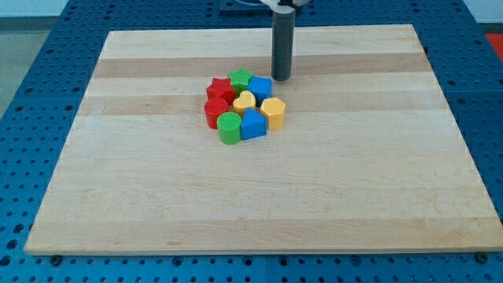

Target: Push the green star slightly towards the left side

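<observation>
The green star sits at the top of a tight cluster of blocks near the board's middle. It touches the red star on its left and the blue cube on its right. My tip rests on the board just right of and above the blue cube, about fifty pixels to the right of the green star. The dark rod rises straight up from it to the view's top.
The cluster also holds a yellow heart, a red cylinder-like block, a green cylinder, a blue block and a yellow hexagon-like block. The wooden board lies on a blue perforated table.
</observation>
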